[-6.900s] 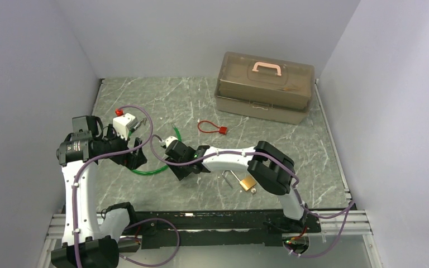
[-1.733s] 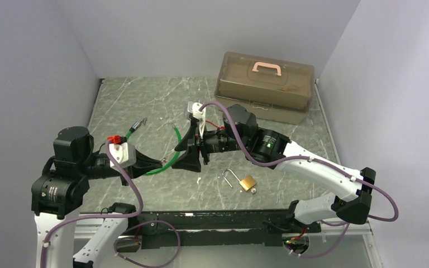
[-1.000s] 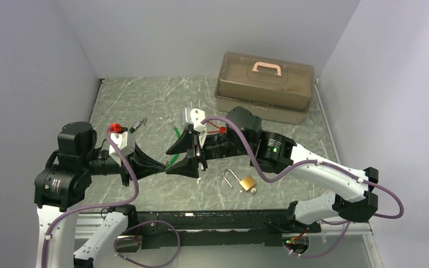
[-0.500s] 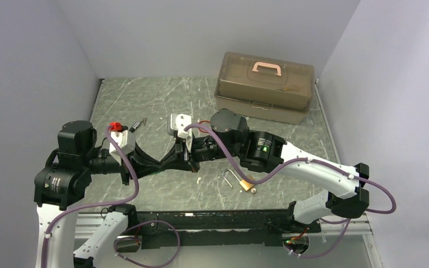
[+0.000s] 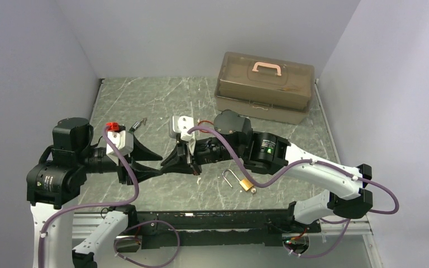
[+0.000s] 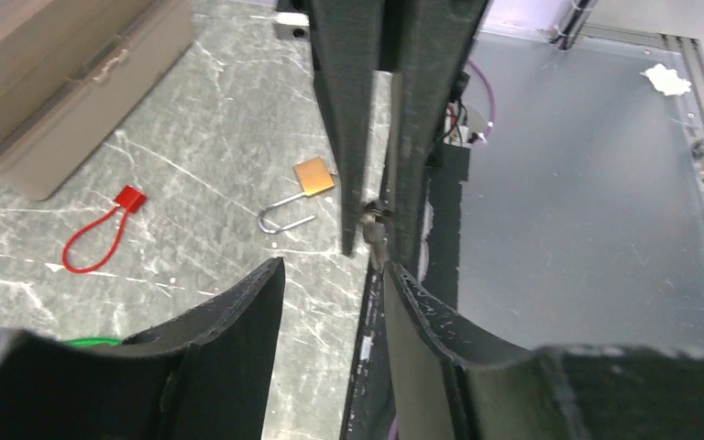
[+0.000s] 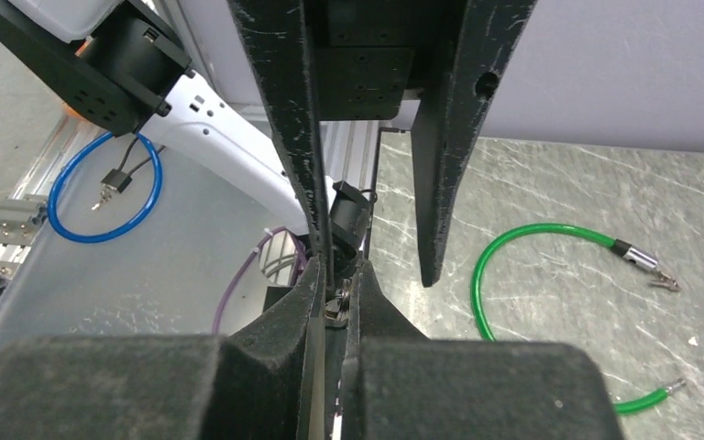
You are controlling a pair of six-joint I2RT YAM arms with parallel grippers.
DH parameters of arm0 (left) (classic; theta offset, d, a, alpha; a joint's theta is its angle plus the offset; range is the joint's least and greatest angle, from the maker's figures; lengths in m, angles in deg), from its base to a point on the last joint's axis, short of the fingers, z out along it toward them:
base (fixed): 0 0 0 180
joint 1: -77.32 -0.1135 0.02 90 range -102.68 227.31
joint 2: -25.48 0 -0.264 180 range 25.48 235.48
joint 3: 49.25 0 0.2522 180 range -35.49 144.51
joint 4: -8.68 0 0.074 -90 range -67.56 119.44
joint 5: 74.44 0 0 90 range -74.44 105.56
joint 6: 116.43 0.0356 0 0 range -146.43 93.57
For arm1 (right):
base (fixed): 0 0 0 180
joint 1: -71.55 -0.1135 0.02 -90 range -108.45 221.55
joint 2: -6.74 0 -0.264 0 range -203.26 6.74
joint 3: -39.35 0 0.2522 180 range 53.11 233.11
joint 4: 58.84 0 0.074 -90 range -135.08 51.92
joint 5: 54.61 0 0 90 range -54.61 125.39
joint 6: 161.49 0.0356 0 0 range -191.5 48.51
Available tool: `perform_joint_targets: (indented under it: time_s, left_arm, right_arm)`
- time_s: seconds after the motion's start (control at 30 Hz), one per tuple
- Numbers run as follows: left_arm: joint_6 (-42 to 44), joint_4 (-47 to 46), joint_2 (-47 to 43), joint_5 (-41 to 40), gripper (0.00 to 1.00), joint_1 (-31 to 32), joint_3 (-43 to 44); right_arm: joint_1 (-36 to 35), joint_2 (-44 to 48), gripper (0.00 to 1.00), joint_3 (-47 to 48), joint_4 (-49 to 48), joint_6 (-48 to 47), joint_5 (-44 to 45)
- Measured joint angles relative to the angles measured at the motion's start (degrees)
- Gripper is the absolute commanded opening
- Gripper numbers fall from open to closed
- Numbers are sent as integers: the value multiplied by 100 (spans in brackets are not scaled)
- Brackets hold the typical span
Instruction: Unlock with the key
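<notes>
The small metal key (image 7: 335, 310) sits pinched between the pads of my right gripper (image 7: 337, 275), which is shut on it. In the left wrist view the key (image 6: 375, 229) shows at the tips of those shut fingers. My left gripper (image 6: 335, 266) stands open facing the right gripper, one finger (image 6: 422, 312) close beside the key and the other well apart. In the top view the two grippers meet tip to tip above the table, left gripper (image 5: 157, 164) against right gripper (image 5: 171, 164). The brass padlock (image 5: 247, 183) lies on the table right of them, its shackle up; its body (image 6: 313, 176) also shows in the left wrist view.
A brown toolbox (image 5: 265, 86) with a pink handle stands at the back right. A red cable loop (image 6: 101, 234) lies behind the grippers. A green cable (image 7: 550, 275) with clips curls on the marble top under them. A blue loop (image 7: 101, 197) lies off the near edge.
My right gripper moved in and shut on the key that the left gripper held. The left gripper then opened and its arm drew slightly back to the left.
</notes>
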State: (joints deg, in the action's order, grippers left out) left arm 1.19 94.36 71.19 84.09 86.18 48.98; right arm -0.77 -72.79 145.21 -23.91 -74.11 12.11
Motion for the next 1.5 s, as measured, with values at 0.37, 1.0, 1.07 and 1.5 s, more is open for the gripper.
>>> perform_joint_targets:
  time_s: [0.37,1.0,1.07,1.5]
  left_arm:
    - [931,1222,142,221,35,13,417]
    - [-522,-1314,-894,387,45,13,-1121]
    - [-649,-1460,-881,481,31,13,-1126]
    - [-422,-1029,-723,643,13,13,-728]
  right_arm:
    - [92,61,0,-17,28,24,81]
    - [92,92,0,-476,-846,647,-87]
    - [92,96,0,-476,-935,678,-101]
    - [59,210,0,-476,-1003,649,-74]
